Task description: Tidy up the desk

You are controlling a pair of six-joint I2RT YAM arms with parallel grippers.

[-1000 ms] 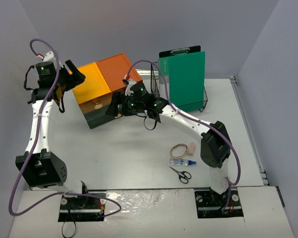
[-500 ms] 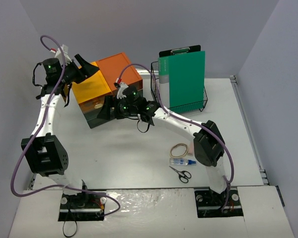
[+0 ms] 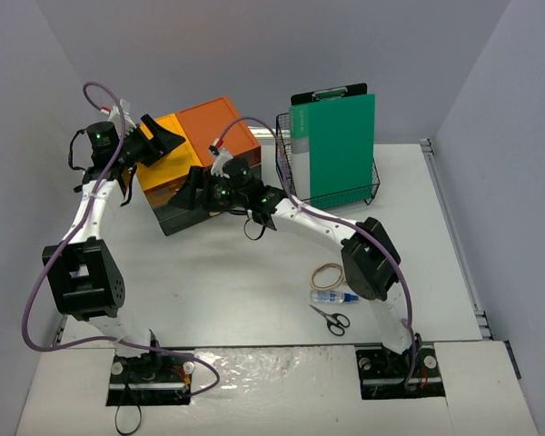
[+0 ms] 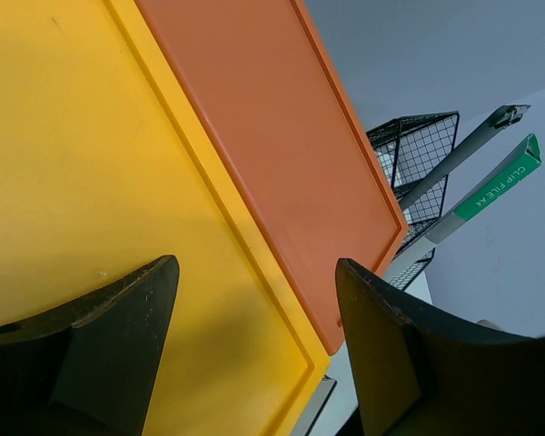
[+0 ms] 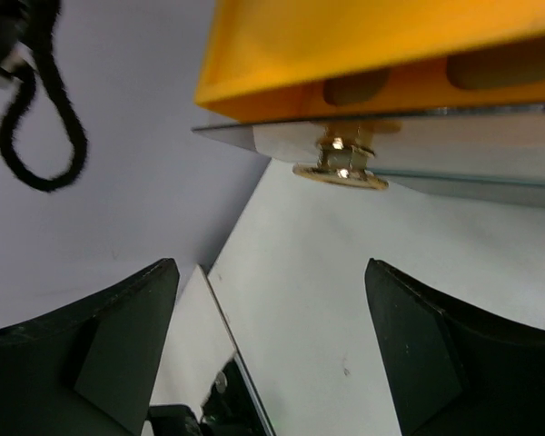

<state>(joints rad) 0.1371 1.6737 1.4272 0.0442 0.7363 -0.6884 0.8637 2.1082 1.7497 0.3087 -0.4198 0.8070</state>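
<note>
The desk (image 3: pixel 227 272) is a wide white tabletop. At its back left stands a dark drawer unit (image 3: pixel 174 216) with a yellow top (image 4: pixel 82 154) and an orange top (image 3: pixel 216 132). My left gripper (image 3: pixel 163 138) hovers open over the yellow top; in the left wrist view its jaws (image 4: pixel 254 272) hold nothing. My right gripper (image 3: pixel 190 192) is at the unit's front, open and empty (image 5: pixel 271 272). A small gold knob (image 5: pixel 341 169) under a yellow drawer front (image 5: pixel 372 54) lies just ahead of it.
A black wire basket (image 3: pixel 288 168) holding an upright green clipboard (image 3: pixel 334 145) stands at the back right of the unit. A rubber band (image 3: pixel 327 272), a small glue bottle (image 3: pixel 332 297) and scissors (image 3: pixel 330 318) lie near the right arm's base.
My left gripper has swung right from beside the unit to over its yellow top. My right gripper has slid left along the unit's front and narrowed slightly.
</note>
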